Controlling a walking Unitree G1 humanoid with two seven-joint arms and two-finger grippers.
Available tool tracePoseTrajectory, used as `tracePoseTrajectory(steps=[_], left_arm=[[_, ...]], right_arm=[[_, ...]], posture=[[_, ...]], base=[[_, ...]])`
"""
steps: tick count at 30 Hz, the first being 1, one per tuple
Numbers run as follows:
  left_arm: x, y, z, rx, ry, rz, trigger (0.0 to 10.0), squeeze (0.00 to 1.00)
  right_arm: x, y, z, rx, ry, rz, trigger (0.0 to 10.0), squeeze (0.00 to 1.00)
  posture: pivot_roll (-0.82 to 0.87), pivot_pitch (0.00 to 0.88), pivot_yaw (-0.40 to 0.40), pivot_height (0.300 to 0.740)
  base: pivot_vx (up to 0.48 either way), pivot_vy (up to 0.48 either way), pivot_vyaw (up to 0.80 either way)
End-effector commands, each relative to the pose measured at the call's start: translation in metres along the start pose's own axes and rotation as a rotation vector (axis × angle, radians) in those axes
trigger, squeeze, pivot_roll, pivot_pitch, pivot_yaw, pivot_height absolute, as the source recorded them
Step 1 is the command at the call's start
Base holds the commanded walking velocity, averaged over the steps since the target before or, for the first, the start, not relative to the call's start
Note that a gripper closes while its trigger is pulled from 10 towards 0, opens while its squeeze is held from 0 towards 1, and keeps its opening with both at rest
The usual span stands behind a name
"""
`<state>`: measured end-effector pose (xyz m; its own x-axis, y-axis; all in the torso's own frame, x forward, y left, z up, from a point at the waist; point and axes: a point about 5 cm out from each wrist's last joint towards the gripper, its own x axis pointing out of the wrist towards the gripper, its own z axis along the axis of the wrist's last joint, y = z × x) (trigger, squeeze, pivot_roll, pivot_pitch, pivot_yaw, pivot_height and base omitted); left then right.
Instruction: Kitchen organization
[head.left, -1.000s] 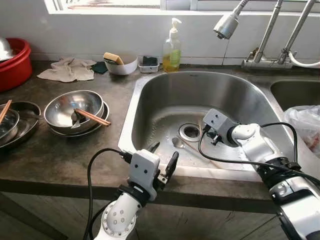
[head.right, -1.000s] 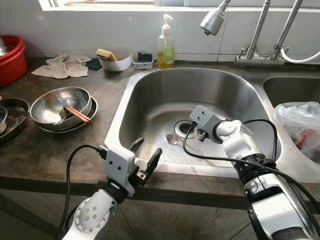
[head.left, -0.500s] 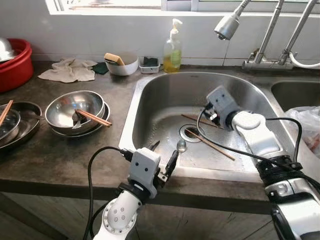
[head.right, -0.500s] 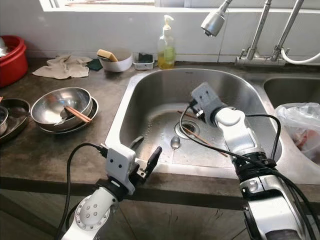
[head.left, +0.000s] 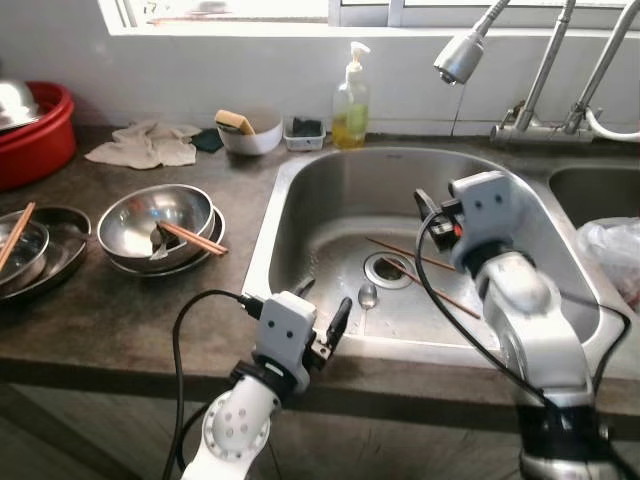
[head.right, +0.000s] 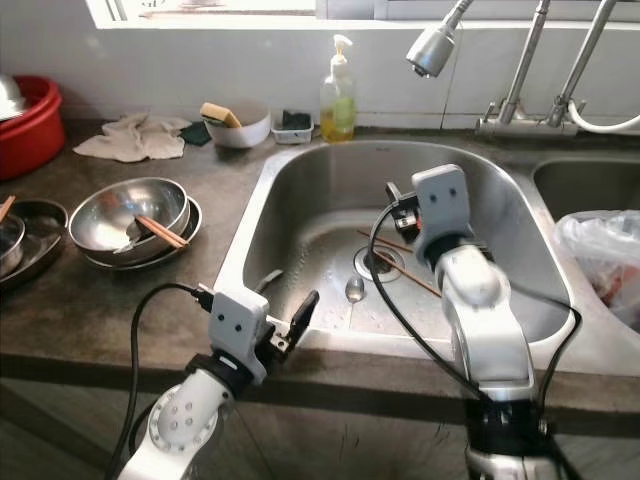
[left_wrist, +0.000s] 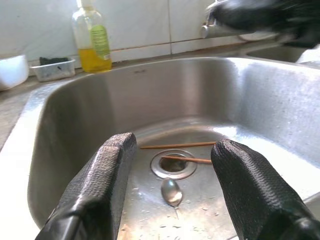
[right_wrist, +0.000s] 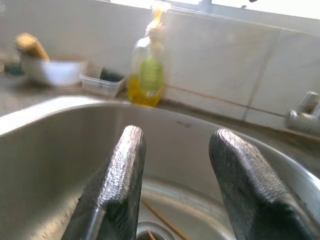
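Two wooden chopsticks (head.left: 425, 278) lie side by side, one over the drain (head.left: 388, 268) and one behind it, on the floor of the steel sink (head.left: 290, 170). A metal spoon (head.left: 367, 296) rests just in front of the drain. My right gripper (head.left: 432, 215) hangs raised above the sink's middle, open and holding nothing; its wrist view looks between its fingers (right_wrist: 120, 180) toward the soap bottle (right_wrist: 148, 75). My left gripper (head.left: 322, 302) stands open at the sink's front rim, pointing in at the spoon (left_wrist: 171, 191) and chopsticks (left_wrist: 175, 145).
On the counter to the left are stacked steel bowls (head.left: 160, 215) with chopsticks in them, a second bowl stack (head.left: 25, 250), a red basin (head.left: 35, 130), a cloth (head.left: 145, 145) and a white bowl with a sponge (head.left: 247, 135). A spray faucet (head.left: 460, 58) hangs overhead. A plastic bag (head.left: 615, 245) sits at the right.
My right gripper has risen from beside the drain to well above the sink floor, and the two chopsticks now lie in view there. The left gripper has stayed put; the view shifted slightly.
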<state>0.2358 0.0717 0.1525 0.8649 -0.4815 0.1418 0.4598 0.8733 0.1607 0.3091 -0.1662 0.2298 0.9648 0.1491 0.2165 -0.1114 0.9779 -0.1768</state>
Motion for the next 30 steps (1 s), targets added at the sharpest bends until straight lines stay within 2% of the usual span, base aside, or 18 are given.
tracePoseTrajectory(steps=[1, 2, 4, 5, 8, 11, 15, 22, 30], left_arm=[[0.0, 0.001, -0.003, 0.001, 0.011, 0.003, 10.0, 0.0], [0.0, 0.002, -0.002, -0.001, 0.006, 0.008, 10.0, 0.0], [0.001, 0.002, -0.002, -0.003, 0.004, 0.01, 10.0, 0.0], [0.001, 0.003, 0.0, -0.005, 0.0, 0.014, 10.0, 0.0], [-0.001, 0.004, 0.001, -0.005, -0.004, 0.021, 10.0, 0.0], [-0.001, 0.004, 0.001, -0.005, -0.005, 0.022, 10.0, 0.0], [-0.005, 0.005, 0.001, 0.001, -0.005, 0.027, 10.0, 0.0], [-0.009, 0.008, 0.005, -0.005, -0.024, 0.045, 10.0, 0.0], [-0.009, 0.015, 0.009, 0.001, -0.044, 0.076, 10.0, 0.0]], right_arm=[[-0.008, -0.003, 0.011, 0.029, -0.061, -0.052, 10.0, 0.0], [-0.02, 0.001, 0.007, 0.068, -0.062, -0.077, 10.0, 0.0], [-0.024, 0.003, 0.007, 0.077, -0.062, -0.082, 10.0, 0.0], [-0.036, 0.007, 0.004, 0.105, -0.064, -0.105, 10.0, 0.0], [-0.052, 0.014, -0.002, 0.113, -0.04, -0.11, 10.0, 0.0], [-0.056, 0.016, -0.004, 0.116, -0.03, -0.106, 10.0, 0.0], [-0.079, 0.027, -0.013, 0.144, 0.018, -0.077, 10.0, 0.0], [-0.096, 0.031, -0.021, 0.177, 0.058, -0.039, 10.0, 0.0], [-0.094, 0.041, -0.022, 0.197, 0.056, 0.008, 10.0, 0.0]], posture=[[0.1, 0.081, 0.028, 0.74], [0.1, 0.076, 0.029, 0.74], [0.1, 0.076, 0.029, 0.74], [0.1, 0.072, 0.03, 0.74], [0.09, 0.068, 0.028, 0.74], [0.09, 0.067, 0.03, 0.74], [0.09, 0.057, 0.029, 0.74], [0.08, 0.046, 0.024, 0.74], [0.1, 0.03, 0.008, 0.74]], base=[[0.0, 0.0, 0.0], [0.0, 0.0, 0.0], [0.0, 0.0, 0.0], [0.0, 0.0, 0.0], [0.0, 0.0, 0.0], [0.0, 0.0, 0.0], [0.0, 0.0, 0.0], [0.0, 0.0, 0.0], [0.0, 0.0, 0.0]])
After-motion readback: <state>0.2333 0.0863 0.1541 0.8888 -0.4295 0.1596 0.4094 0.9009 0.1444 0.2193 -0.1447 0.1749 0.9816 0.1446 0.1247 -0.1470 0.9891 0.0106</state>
